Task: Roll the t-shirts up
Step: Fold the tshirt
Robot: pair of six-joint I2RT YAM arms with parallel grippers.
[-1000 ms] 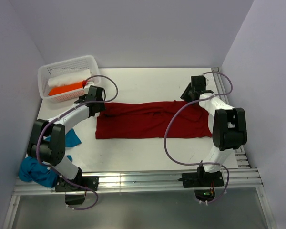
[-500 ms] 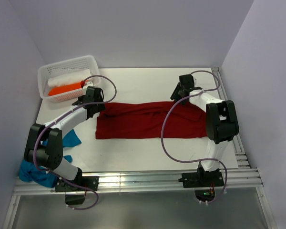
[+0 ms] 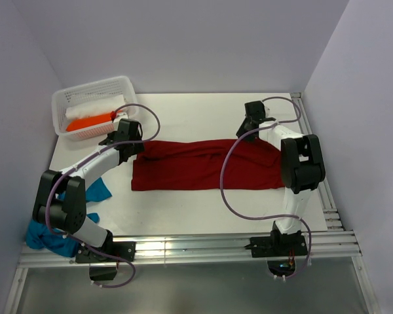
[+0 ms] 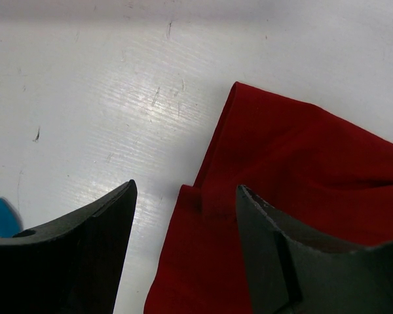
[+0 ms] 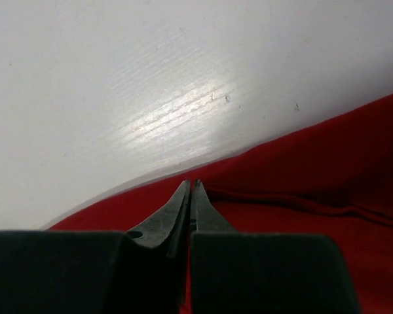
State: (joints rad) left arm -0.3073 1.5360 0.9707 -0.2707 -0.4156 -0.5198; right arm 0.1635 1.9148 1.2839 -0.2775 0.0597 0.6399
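A dark red t-shirt (image 3: 203,167) lies flat as a long folded strip across the table. My left gripper (image 3: 133,148) hovers open over its far left corner; in the left wrist view the cloth corner (image 4: 301,170) sits between the spread fingers of the left gripper (image 4: 185,186). My right gripper (image 3: 245,133) is shut at the strip's far edge toward the right. In the right wrist view the closed tips of the right gripper (image 5: 191,183) rest over the red cloth (image 5: 327,163). Whether cloth is pinched does not show. A teal-blue t-shirt (image 3: 52,232) is heaped at the near left.
A white perforated basket (image 3: 92,86) stands at the far left corner, holding a white roll (image 3: 95,108) and an orange roll (image 3: 92,122). Walls close in on both sides. A metal rail (image 3: 196,247) runs along the near edge.
My right gripper has moved left along the shirt's far edge and closed its jaws. The left gripper shifted slightly and stays open.
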